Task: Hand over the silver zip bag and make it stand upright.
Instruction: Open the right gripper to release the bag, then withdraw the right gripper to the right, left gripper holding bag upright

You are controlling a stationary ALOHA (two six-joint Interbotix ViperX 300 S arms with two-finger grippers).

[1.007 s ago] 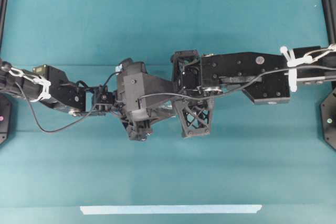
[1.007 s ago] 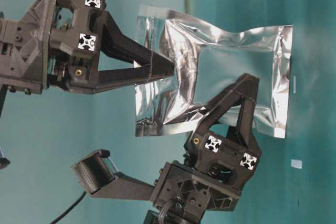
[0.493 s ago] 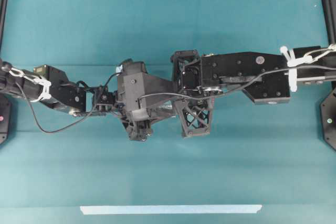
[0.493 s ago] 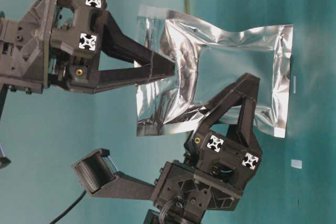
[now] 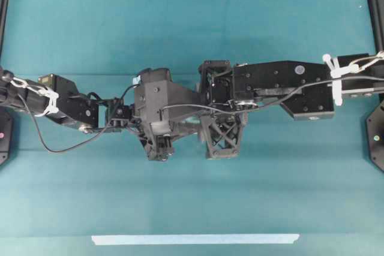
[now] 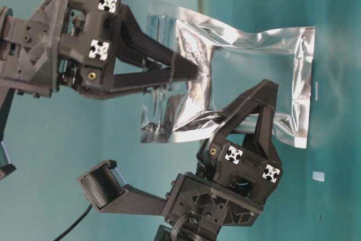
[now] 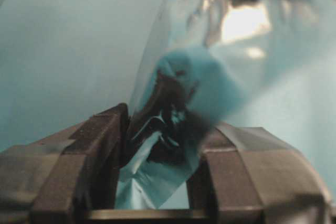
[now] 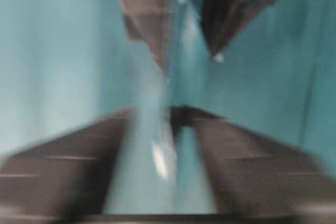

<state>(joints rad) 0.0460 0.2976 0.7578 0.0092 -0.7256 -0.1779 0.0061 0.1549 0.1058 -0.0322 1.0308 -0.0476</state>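
Hold on the shiny, crinkled silver foil zip bag (image 6: 254,77) was seen to lie with the left gripper (image 6: 262,97), the lower one in the table-level view. Its dark fingers were clenched on the pouch's lower sealed border, and in the left wrist view crumpled foil was pinched between the two pads. The right gripper (image 6: 194,70), at the upper left of that view, was reached in over the bag's left part. In the blurred right wrist view its fingers were shown parted, released, with the thin edge of the foil standing in the gap between them. The bag was carried in the air between the two arms, which were met over the middle of the teal tabletop (image 5: 192,196). A long white tape strip (image 5: 195,239) was laid along the near edge, and a small white tape mark (image 6: 318,176) was noted well apart from the pouch.
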